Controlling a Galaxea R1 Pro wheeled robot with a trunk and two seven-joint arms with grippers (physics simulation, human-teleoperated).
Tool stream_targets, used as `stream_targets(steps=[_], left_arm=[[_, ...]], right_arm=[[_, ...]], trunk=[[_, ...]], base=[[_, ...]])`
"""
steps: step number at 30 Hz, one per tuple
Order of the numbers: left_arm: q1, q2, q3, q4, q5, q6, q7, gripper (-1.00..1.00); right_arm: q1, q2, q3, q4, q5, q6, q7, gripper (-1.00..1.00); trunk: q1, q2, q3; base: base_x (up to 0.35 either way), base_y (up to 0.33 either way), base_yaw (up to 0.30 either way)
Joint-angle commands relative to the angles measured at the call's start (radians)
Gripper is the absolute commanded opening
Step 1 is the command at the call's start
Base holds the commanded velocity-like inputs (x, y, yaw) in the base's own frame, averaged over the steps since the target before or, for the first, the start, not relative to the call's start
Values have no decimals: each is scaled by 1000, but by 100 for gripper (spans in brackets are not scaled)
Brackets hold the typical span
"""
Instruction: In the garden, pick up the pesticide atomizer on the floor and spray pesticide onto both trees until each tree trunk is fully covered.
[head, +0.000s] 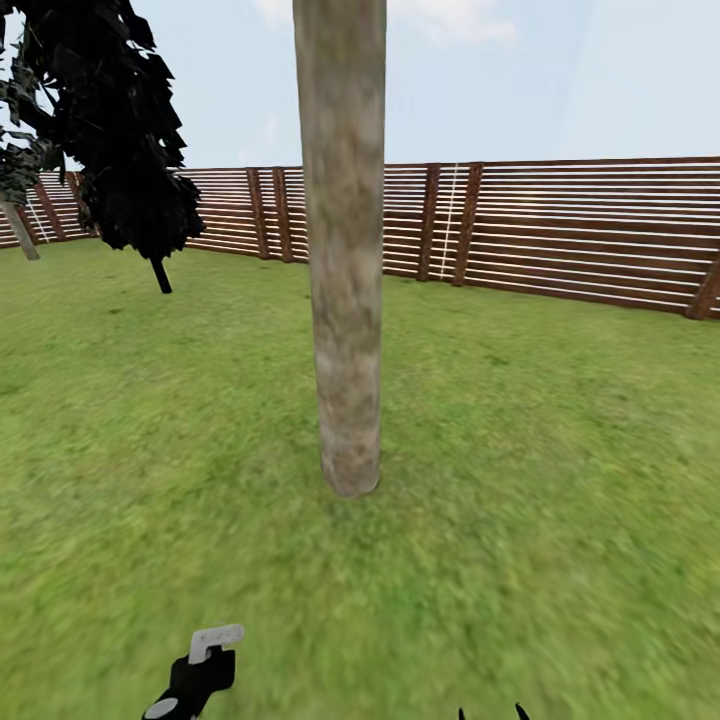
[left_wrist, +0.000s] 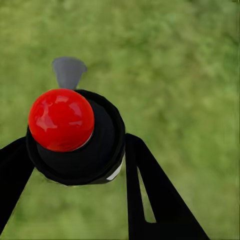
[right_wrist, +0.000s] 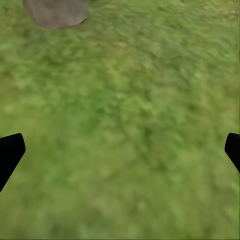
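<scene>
Low at the near edge of the head view, the pesticide atomizer (head: 200, 672) sits in the left gripper (head: 190, 690), its pale nozzle part raised toward the tree trunk (head: 345, 300), which stands a little further off on the lawn (head: 560, 480), with the slatted fence (head: 580, 235) far behind and a dark-leaved tree (head: 120, 130) at far left. From the left wrist, the left gripper (left_wrist: 80, 165) has its black jaws clamped on either side of the atomizer's round dark body (left_wrist: 95, 160), the red knob (left_wrist: 61, 119) on top and the grey nozzle (left_wrist: 68, 71) pointing away over grass. It looks small, rigid and light; its smooth round body could twist in the hold, so a grip across the middle, clear of knob and nozzle, seems right. From the right wrist, the right gripper (right_wrist: 120, 150) has its jaws wide apart over grass, the trunk's base (right_wrist: 55, 12) ahead.
</scene>
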Motion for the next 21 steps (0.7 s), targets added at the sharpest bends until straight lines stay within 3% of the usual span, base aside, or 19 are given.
stream_targets(steps=[1, 3, 4, 6, 9, 13, 15, 18, 19, 21], left_arm=[[0, 3, 0, -1, -4, 0, 0, -100], [-1, 9, -1, -2, -21, -1, -1, -100], [-1, 10, 1, -2, -48, -1, -8, -100], [0, 9, -5, -2, -52, -2, -12, -100], [5, 12, -54, -1, -69, -2, -48, -100], [3, 15, -63, -1, -95, -2, -86, -100], [1, 16, -81, -2, -145, -3, -103, -100], [-1, 35, -112, -3, -234, -5, -184, -100], [-3, 56, -115, -3, -246, -4, -245, -100], [-6, 115, -116, -3, -255, -3, -454, -100]], right_arm=[[0, -1, 0, 0, 0, 0, 0, 100], [0, -8, -1, -1, 0, 0, 0, 100], [0, -14, -1, -1, 0, 0, 0, 100], [0, -15, 0, -1, 1, 1, 2, 100], [-1, -16, 1, -11, 3, 1, 6, 100], [-1, -14, 2, -119, 7, 10, 12, 100], [-14, -13, 20, -164, 56, 99, 112, 100], [-111, 0, 32, -242, 110, 313, 370, 100], [-147, 8, 34, -269, 115, 366, 461, 100], [-241, 17, 35, -314, 123, 465, 654, 100]], trunk=[[0, 0, 0], [0, 0, 0], [0, 0, 0], [0, 0, 0], [0, 0, 0], [0, 0, 0], [0, 0, 0], [0, 0, 0], [0, 0, 0], [0, 0, 0]], base=[[338, 0, 0], [338, 0, 0], [338, 0, 0], [338, 0, 0], [338, 0, 0], [338, 0, 0], [166, 0, 0], [34, 0, 0], [8, 0, 0], [2, 0, 0]])
